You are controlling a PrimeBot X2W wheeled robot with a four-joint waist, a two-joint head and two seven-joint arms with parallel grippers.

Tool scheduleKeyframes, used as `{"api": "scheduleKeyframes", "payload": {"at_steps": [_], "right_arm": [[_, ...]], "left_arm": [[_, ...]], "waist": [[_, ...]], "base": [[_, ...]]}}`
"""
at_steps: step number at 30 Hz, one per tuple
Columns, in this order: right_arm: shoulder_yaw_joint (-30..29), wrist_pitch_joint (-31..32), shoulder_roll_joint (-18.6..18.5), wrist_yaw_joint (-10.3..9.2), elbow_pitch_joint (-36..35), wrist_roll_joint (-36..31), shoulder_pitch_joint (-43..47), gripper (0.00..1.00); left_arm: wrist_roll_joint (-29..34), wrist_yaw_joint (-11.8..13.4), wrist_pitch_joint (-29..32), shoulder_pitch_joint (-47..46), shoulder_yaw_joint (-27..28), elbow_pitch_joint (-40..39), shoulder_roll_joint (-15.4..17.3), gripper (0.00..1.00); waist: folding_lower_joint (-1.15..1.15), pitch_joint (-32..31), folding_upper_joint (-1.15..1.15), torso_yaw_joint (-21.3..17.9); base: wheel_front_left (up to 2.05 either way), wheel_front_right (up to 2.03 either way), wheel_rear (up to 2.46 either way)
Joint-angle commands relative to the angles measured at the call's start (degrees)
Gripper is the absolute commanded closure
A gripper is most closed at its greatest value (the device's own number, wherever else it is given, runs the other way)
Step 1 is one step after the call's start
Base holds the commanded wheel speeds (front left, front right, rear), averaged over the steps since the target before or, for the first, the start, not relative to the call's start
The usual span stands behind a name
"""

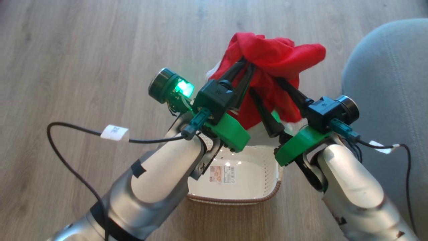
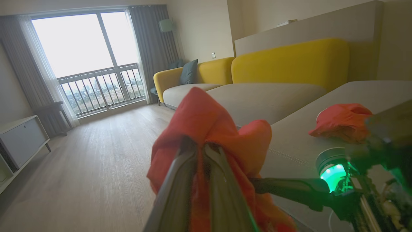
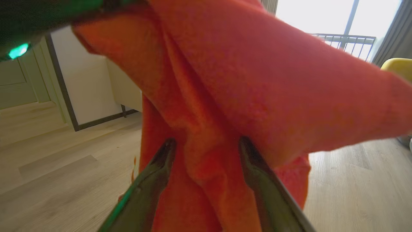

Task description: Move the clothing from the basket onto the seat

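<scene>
In the head view, the clothing (image 1: pixel 267 57) hangs bunched above the far end of the basket (image 1: pixel 271 167), clear of its rim, with a white cuff showing just over the basket's far wall. Your left gripper (image 1: pixel 246 65) reaches in from the basket's left side. Its fingers are pressed together, and their tips are buried in the red fabric they pinch. Your right gripper (image 1: pixel 264 84) comes from the basket's right side with its fingers spread wide. The cloth hangs just beyond both tips. A label (image 1: pixel 222 174) shows on the basket floor. The seat (image 1: pixel 384 67) lies to the right of the basket, apart from it.

In the left wrist view, the left gripper (image 2: pixel 200 145) has its fingers closed on the clothing (image 2: pixel 206 119). The cloth mounds over the tips and trails down between and beside the fingers. Beyond it, a second red garment (image 2: pixel 341 120) lies on the seat (image 2: pixel 289 141).

In the right wrist view, the right gripper (image 3: pixel 206 141) has its fingers standing well apart. A thick fold of the clothing (image 3: pixel 273 80) hangs just beyond them, and the rest billows above the tips. They do not squeeze it.
</scene>
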Motion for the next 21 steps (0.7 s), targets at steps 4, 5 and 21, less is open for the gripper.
{"api": "scheduleKeyframes", "payload": {"at_steps": [4,5,21], "right_arm": [[-0.13,-0.31,3.1,-0.01,4.14,-1.99,-3.4,0.0],[0.34,-0.31,3.45,-0.01,5.59,-1.94,-3.79,0.0],[0.86,-0.31,3.33,-0.01,9.18,3.97,-5.97,1.0]], "left_arm": [[-0.94,-0.45,-0.86,-3.76,0.13,-0.74,-0.31,1.0],[-1.07,-0.56,-0.92,-3.84,-0.27,-0.65,-0.38,1.0],[-3.29,0.16,-1.79,-3.4,-2.51,0.49,-0.74,1.0]], "waist": [[0.0,-0.52,0.0,2.21],[0.0,-0.54,0.0,2.53],[0.0,-0.51,0.0,2.69]], "base": [[0.0,0.0,0.0],[0.0,0.0,0.0],[0.0,0.0,0.0]]}}
